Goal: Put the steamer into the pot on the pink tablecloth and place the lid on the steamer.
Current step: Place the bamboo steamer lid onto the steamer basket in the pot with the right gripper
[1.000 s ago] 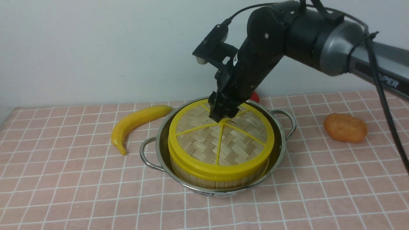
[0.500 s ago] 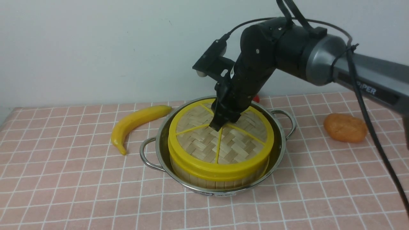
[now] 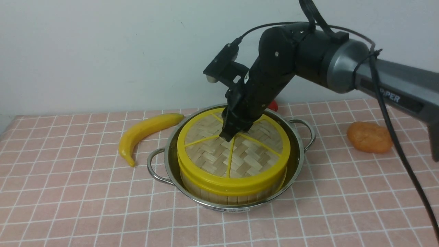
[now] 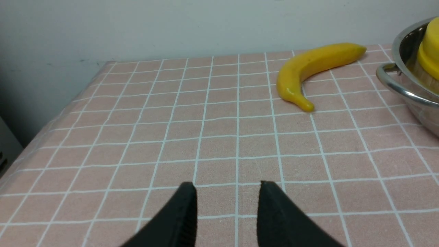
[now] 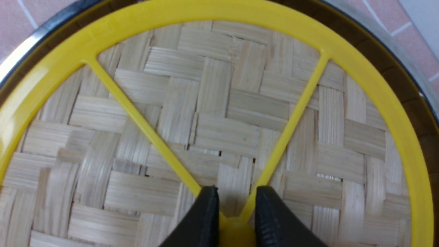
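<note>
1. Left hand (image 4: 227, 187): hangs low over the pink tablecloth (image 3: 68, 206), on the near left of the pot (image 3: 240, 207) and well apart from it. Fingers spread, nothing between them.
2. Pot: stands upright on the pink tablecloth, with one loop handle on each side.
3. Steamer (image 3: 219, 197): sits inside the pot, upright. Its bamboo wall rises above the pot's rim. A dark gap shows between wall and rim on the pot's right side.
4. Lid (image 3: 212, 154): lies flat on top of the steamer, so it is also within the pot's rim. Its yellow rim overlaps the steamer's yellow rim all round.
5. Right hand (image 3: 227, 138): reaches down from the pot's far right to the lid's centre. In the right wrist view, both fingers (image 5: 205, 219) press against the yellow knob (image 5: 236, 235), clamped on it.
6. Banana (image 3: 144, 132): lies on the cloth left of the pot, near its left handle but not touching.
7. Orange lump (image 3: 369, 137): right of the pot, well apart.
8. Small red thing (image 3: 273, 104): just behind the pot, mostly hidden by the arm.
</note>
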Available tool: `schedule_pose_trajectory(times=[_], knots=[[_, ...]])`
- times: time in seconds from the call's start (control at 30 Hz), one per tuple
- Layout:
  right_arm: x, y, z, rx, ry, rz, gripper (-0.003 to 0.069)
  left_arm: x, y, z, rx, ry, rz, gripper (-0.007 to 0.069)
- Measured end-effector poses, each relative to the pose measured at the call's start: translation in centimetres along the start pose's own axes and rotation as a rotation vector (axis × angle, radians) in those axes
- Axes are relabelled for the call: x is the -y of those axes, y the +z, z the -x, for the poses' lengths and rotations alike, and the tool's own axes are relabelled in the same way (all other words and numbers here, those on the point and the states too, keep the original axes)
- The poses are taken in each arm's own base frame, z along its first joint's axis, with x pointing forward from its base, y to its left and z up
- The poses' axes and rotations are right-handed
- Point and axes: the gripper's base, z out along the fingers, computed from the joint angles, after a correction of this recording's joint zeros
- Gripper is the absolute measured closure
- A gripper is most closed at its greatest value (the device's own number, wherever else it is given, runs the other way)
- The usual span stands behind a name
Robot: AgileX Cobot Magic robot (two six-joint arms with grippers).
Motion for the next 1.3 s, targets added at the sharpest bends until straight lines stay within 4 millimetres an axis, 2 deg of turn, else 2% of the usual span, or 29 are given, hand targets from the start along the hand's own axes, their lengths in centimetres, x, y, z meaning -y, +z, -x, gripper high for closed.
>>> schedule_pose_trajectory(times=[0.23, 0.33, 0.47, 0.73, 0.9, 0.93, 1.03, 1.3], knots=[[0.1, -1.4, 0.4, 0.025, -0.011, -0.056, 0.0474, 0.0, 0.0, 0.0, 0.000, 0.000, 0.000, 0.0382], [0.2, -3.4, 1.0, 0.065, -0.015, -0.095, 0.0412, 0.0, 0.0, 0.0, 0.000, 0.000, 0.000, 0.0382], [-0.1, -4.8, 1.4, 0.106, 0.004, -0.078, 0.0375, 0.0, 0.0, 0.0, 0.000, 0.000, 0.000, 0.0382], [0.2, -4.8, 1.2, 0.101, 0.039, -0.082, 0.0370, 0.0, 0.0, 0.0, 0.000, 0.000, 0.000, 0.0382], [2.2, -4.7, 0.2, 0.072, 0.131, -0.103, 0.0361, 0.0, 0.0, 0.0, 0.000, 0.000, 0.000, 0.0382], [3.0, -4.4, -0.2, 0.066, 0.151, -0.103, 0.0357, 0.0, 0.0, 0.0, 0.000, 0.000, 0.000, 0.0382], [3.6, -3.6, -0.6, 0.061, 0.189, -0.077, 0.0349, 0.0, 0.0, 0.0, 0.000, 0.000, 0.000, 0.0382], [3.3, -1.7, -0.9, 0.051, 0.211, -0.001, 0.0345, 0.0, 0.0, 0.0, 0.000, 0.000, 0.000, 0.0382]])
